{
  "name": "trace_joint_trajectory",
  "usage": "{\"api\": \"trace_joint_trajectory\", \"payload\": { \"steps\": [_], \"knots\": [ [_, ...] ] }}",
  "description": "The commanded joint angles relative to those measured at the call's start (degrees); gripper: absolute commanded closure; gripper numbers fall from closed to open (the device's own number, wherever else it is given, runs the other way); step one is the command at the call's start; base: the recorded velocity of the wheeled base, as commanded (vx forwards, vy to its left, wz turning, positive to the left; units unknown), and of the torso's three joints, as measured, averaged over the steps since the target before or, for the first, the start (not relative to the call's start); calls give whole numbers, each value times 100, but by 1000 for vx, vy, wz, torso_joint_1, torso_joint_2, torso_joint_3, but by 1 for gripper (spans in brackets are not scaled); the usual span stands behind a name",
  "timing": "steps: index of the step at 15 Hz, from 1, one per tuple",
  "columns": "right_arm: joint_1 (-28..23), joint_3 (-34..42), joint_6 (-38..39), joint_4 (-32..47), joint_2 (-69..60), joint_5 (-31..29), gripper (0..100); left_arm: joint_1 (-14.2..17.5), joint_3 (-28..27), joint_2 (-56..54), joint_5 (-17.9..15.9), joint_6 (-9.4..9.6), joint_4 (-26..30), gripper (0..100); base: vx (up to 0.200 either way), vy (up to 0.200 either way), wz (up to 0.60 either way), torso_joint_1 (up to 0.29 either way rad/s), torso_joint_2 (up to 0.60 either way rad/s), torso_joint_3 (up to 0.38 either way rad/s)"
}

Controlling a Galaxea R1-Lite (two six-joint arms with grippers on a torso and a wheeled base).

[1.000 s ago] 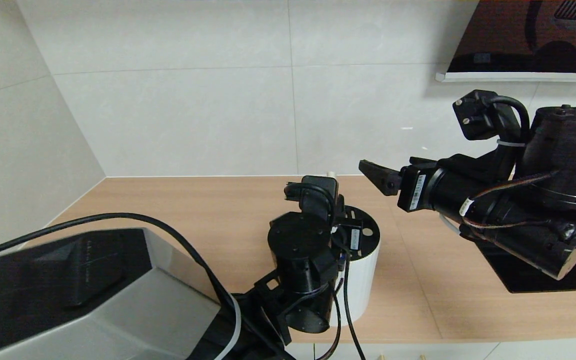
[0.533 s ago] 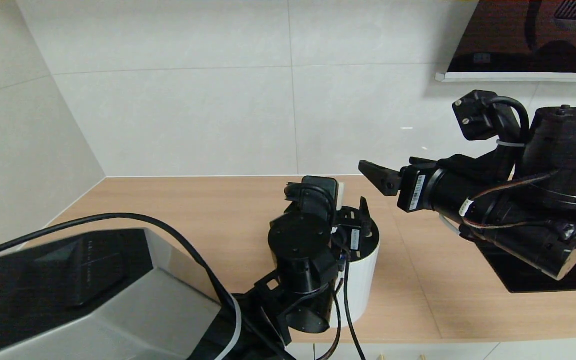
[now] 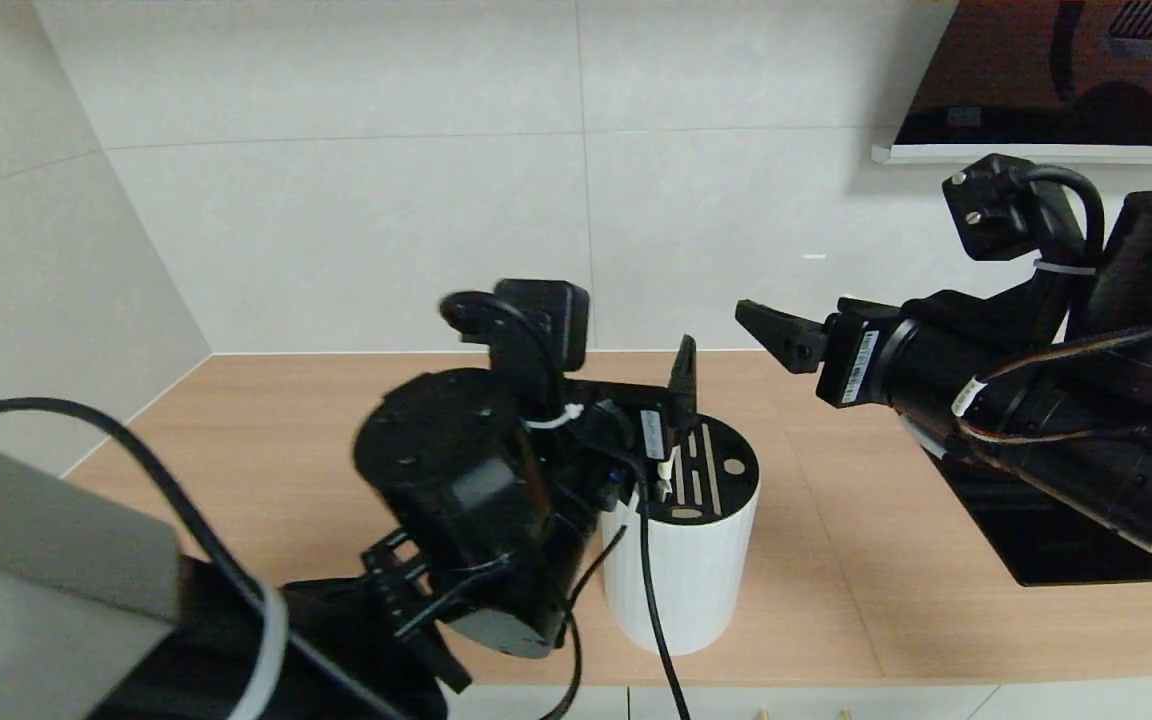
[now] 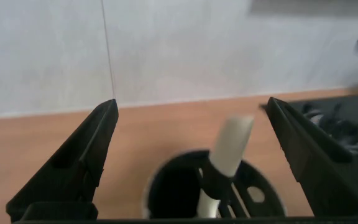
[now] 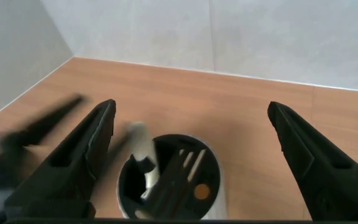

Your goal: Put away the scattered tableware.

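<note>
Status: white ribbed cylindrical holder with a black slotted top (image 3: pixel 686 570) stands on the light wooden countertop (image 3: pixel 336 420), near its front edge. 1 utensil with a cream-white handle (image 4: pixel 232 146) stands in the holder, handle up and leaning a little. Its working end is down inside, so I can't tell what kind of piece it is.

Left gripper (image 4: pixel 191 106) sits just above the holder, fingers wide apart with nothing between them. The utensil handle is below the gap and untouched. Right gripper (image 5: pixel 191 107) hovers off to the right of the holder, apart from it and pointed toward it, fingers also spread and empty. Black glass hob (image 3: pixel 1056 550) lies flush in the countertop on the right, under the right arm.

My read: that 1 piece counts as put away, since it's seated in the holder and free of both grippers. Several slots and 1 round hole in the black top look unfilled, so there's room for more. Both grippers are free for the next pick. I can't judge from these views how many pieces are left, so I'd want a look at the rest of the countertop before calling the task done
</note>
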Motion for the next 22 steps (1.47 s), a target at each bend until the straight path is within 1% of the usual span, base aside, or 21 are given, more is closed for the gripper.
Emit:
{"api": "trace_joint_trajectory", "payload": {
  "steps": [1, 2, 3, 4, 5, 6, 7, 8, 9, 10, 11, 12, 13, 14, 15, 16, 17, 18, 19, 20, 22],
  "knots": [
    [-131, 104, -1, -3, -328, -61, 0, 649, 482, -1613, -509, 28, 282, 0, 0, 0, 0, 0, 0, 0],
    [-272, 157, -9, -3, -451, -69, 0, 991, 517, -1894, -606, 19, 318, 0, 0, 0, 0, 0, 0, 0],
    [-448, 227, -9, -3, -653, -87, 0, 1484, 710, -2255, -624, 19, 318, 0, 0, 0, 0, 0, 0, 0],
    [-571, 333, -53, -3, -811, -87, 0, 1949, 1027, -2589, -624, 19, 326, 0, 0, 0, 0, 0, 0, 0],
    [-764, 544, -203, -3, -969, -96, 0, 2292, 1396, -2905, -632, 19, 326, 0, 0, 0, 0, 0, 0, 0],
    [-940, 1080, -502, -3, -1347, -96, 0, 2609, 1827, -3353, -641, 19, 370, 0, 0, 0, 0, 0, 0, 0],
    [-1001, 1475, -730, -3, -1699, -69, 0, 2820, 2055, -3723, -641, 28, 546, 0, 0, 0, 0, 0, 0, 0],
    [-1054, 1590, -730, -3, -1839, -87, 0, 2855, 2117, -3890, -641, 28, 669, 0, 0, 0, 0, 0, 0, 0],
    [-1283, 1906, -748, -3, -2288, -87, 0, 2855, 2275, -4593, -641, 37, 1249, 0, 0, 0, 0, 0, 0, 0],
    [-1555, 2064, -739, 6, -2780, -96, 0, 2855, 2319, -5507, -632, 37, 2286, 0, 0, 0, 0, 0, 0, 0],
    [-1828, 2214, -748, 15, -3087, -69, 0, 2846, 2275, -6157, -641, 37, 3051, 0, 0, 0, 0, 0, 0, 0],
    [-2153, 2354, -765, 103, -3474, -25, 0, 2881, 2152, -6852, -641, 46, 4000, 0, 0, 0, 0, 0, 0, 0],
    [-2329, 2416, -765, 331, -3922, 1, 0, 3048, 2011, -7484, -650, 46, 4870, 0, 0, 0, 0, 0, 0, 0],
    [-2390, 2416, -765, 665, -4388, 1, 0, 3241, 1862, -7968, -659, 46, 5538, 0, 0, 0, 0, 0, 0, 0],
    [-2399, 2389, -783, 1245, -5021, 1, 0, 3391, 1668, -8460, -685, 46, 6197, 0, 0, 0, 0, 0, 0, 0],
    [-2399, 2266, -853, 1957, -5654, 1, 0, 3672, 1510, -8838, -799, 55, 6681, 0, 0, 0, 0, 0, 0, 0],
    [-2434, 2143, -888, 2573, -6146, 1, 0, 3874, 1422, -9145, -949, 116, 6988, 0, 0, 0, 0, 0, 0, 0],
    [-2575, 2055, -888, 3144, -6621, 1, 0, 4032, 1361, -9497, -1081, 292, 7261, 0, 0, 0, 0, 0, 0, 0],
    [-2768, 2011, -915, 3513, -7007, 10, 0, 4191, 1317, -9778, -1107, 380, 7454, 0, 0, 0, 0, 0, 0, 0],
    [-2917, 2011, -994, 3724, -7341, 45, 0, 4358, 1273, -9998, -1116, 406, 7604, 0, 0, 0, 0, 0, 0, 0],
    [-3181, 2029, -1301, 4093, -8001, 150, 0, 4472, 1255, -10341, -1169, 415, 7780, 0, 0, 0, 0, 0, 0, 0]
  ]
}}
